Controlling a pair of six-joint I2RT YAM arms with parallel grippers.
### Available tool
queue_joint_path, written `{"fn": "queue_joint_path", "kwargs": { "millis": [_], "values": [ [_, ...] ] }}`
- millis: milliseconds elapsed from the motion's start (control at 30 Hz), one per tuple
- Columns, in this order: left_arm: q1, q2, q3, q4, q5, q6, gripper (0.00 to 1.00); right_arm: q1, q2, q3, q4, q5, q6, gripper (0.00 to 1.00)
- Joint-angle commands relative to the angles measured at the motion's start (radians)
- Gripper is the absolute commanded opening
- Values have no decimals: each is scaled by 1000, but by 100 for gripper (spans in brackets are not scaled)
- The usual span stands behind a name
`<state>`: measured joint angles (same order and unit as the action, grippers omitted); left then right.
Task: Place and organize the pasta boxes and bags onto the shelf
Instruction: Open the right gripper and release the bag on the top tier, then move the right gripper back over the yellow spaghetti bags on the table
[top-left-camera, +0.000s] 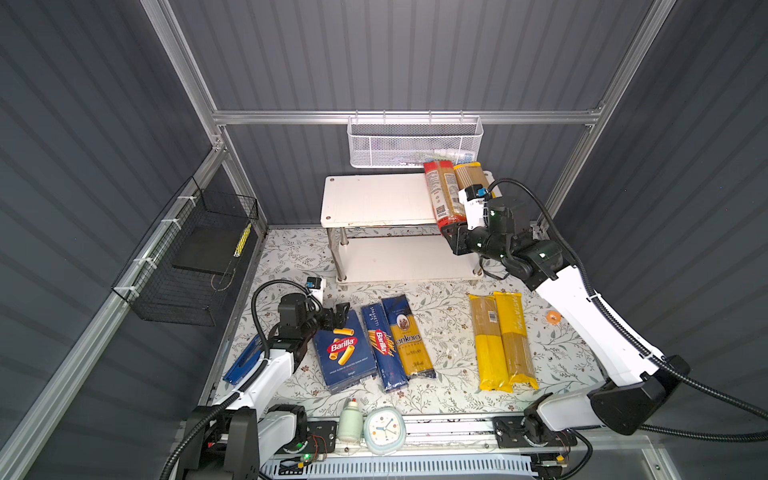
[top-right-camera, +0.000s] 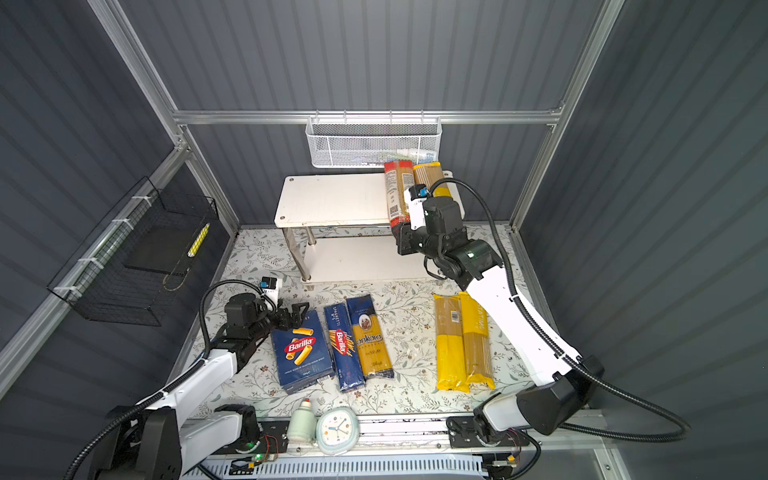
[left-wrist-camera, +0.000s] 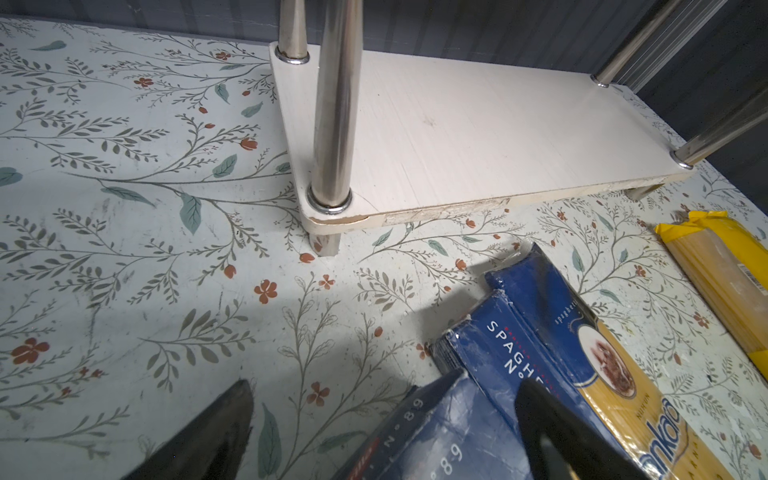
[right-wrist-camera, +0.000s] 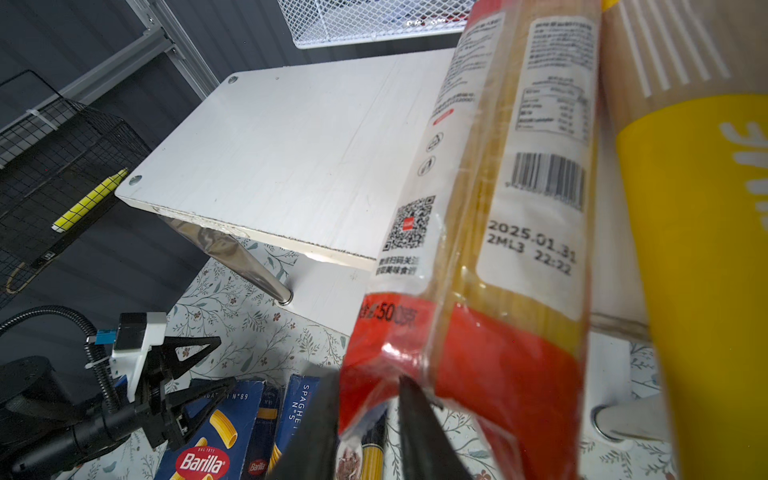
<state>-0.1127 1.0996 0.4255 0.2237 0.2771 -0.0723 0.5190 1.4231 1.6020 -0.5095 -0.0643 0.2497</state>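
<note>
Two bags lie on the top board of the shelf (top-left-camera: 374, 199): the red bag (top-left-camera: 442, 194) and, just beside it, a yellow bag (top-left-camera: 467, 174) half hidden behind the wrist of my right arm (top-left-camera: 590, 328). That arm reaches up to the board's front edge. The right fingers (right-wrist-camera: 419, 424) flank the red bag's overhanging end; whether they pinch it, I cannot tell. My left arm (top-left-camera: 276, 370) sits low, with the left fingers (left-wrist-camera: 208, 436) spread over the far corner of the wide Barilla box (top-left-camera: 343, 353) on the bench (top-left-camera: 449, 320); contact is unclear.

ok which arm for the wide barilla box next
left. the left end effector hovers open at the far end of the wide barilla box; the right end effector is at the red bag on the shelf
</note>
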Motion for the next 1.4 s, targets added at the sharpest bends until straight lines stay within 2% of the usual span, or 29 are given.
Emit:
{"fn": "queue_joint_path", "kwargs": {
  "millis": [0,67,400,467,600,667,833,1133,1367],
  "values": [
    [-4,-10,22,-12,-5,5,99,-7,-39,21,-22,17,-7,40],
    [-4,-12,20,-11,-5,4,99,-7,-68,12,-44,20,-4,48],
    [-4,-58,-5,-4,-11,1,99,-5,-288,-134,-104,45,37,63],
    [-4,-65,-9,-3,-7,-3,99,-5,-340,-167,-120,50,45,64],
    [-4,-54,-21,46,90,-17,99,-6,-423,-245,-158,76,62,66],
    [-4,-41,-8,43,103,-22,99,-6,-465,-282,-186,98,73,67],
    [-4,-47,0,33,169,-44,99,-5,-552,-425,-213,97,144,68],
    [-5,-22,-5,43,190,-70,99,-6,-571,-638,-221,172,330,69],
    [-5,30,21,26,183,-34,99,-7,-576,-762,-189,241,375,72]
  ]
}}
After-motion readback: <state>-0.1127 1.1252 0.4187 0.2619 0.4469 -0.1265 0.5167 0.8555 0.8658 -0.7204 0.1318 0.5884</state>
